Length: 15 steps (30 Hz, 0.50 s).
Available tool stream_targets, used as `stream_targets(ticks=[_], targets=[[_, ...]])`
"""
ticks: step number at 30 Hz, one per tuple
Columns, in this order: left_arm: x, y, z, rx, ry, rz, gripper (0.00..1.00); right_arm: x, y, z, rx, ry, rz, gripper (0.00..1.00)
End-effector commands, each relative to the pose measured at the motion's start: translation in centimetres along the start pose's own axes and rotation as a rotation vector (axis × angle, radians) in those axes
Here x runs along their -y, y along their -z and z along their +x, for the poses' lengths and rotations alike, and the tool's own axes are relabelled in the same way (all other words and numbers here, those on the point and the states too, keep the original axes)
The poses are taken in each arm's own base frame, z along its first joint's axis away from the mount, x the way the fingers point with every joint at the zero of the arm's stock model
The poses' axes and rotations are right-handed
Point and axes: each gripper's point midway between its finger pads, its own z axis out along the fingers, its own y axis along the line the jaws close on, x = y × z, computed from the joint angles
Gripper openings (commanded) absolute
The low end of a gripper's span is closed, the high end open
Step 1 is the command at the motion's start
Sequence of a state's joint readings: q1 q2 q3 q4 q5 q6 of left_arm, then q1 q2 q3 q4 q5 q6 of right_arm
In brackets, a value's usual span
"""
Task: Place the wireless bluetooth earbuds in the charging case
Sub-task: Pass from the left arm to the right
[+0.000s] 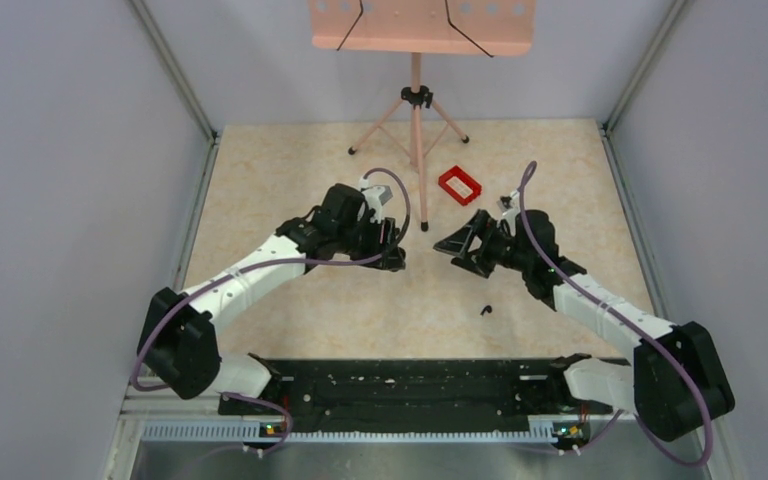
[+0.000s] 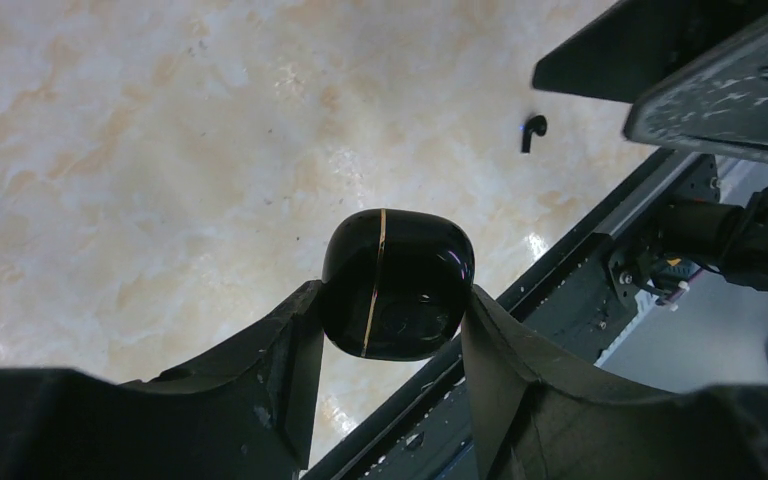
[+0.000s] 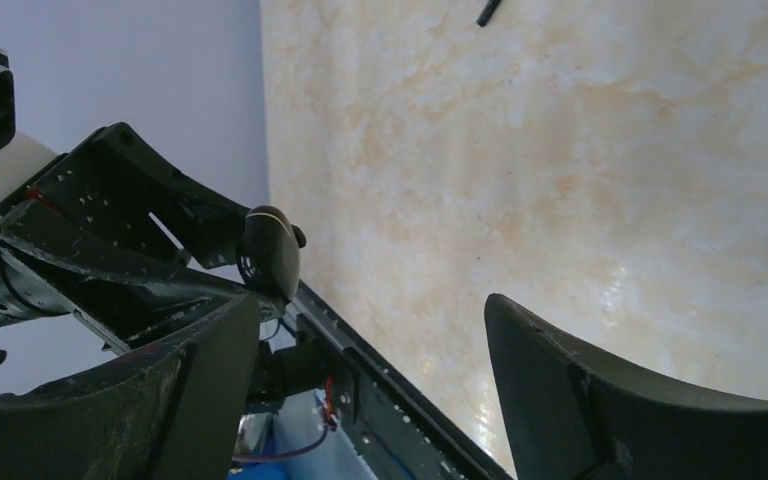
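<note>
- Black fingers of your left gripper fill the foreground of the left wrist view, clamped on the small glossy black pebble-shaped charging case, which they hold lifted clear of the beige marbled table.
- A thin gold seam runs across the case, and the lid looks shut. One finger presses on each side of that seam, so your squeeze probably keeps the halves together. That is a firm way to carry it, but a poor one for opening it.
- Your right gripper faces the case from just beside it, jaws spread wide with nothing between them. It looks placed to reach the lid while the left arm offers the case up at mid-height.
- One tiny black comma-shaped earbud lies alone on the table, nearer the arm bases and well apart from both grippers.
- You cannot find the second earbud in these views. Whether it sits inside the shut case cannot be told.
- The small red rectangular tray rests farther back, beside the foot of the pink tripod stand, and plays no part here.
- Judged from this, no earbud is visibly seated yet, and opening the lid is the step in hand.
</note>
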<state>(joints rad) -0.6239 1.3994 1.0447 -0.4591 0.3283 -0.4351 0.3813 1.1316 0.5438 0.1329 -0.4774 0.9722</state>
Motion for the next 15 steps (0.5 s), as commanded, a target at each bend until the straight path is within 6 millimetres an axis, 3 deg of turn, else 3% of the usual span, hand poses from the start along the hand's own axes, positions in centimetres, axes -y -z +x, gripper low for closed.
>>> stream_targets(ticks=[1, 6, 15], targets=[[3.7, 0.9, -1.7, 0.072, -0.116, 0.163, 0.2, -5.1, -1.0, -0.8, -0.012, 0.0, -0.161, 0.79], [4.7, 1.2, -1.6, 0.067, -0.18, 0.17, 0.2, -7.2, -1.9, -0.1, -0.051, 0.031, -0.211, 0.72], [4.7, 1.7, -1.2, 0.063, -0.234, 0.138, 0.2, -7.7, -2.8, 0.8, -0.119, 0.029, -0.234, 0.65]])
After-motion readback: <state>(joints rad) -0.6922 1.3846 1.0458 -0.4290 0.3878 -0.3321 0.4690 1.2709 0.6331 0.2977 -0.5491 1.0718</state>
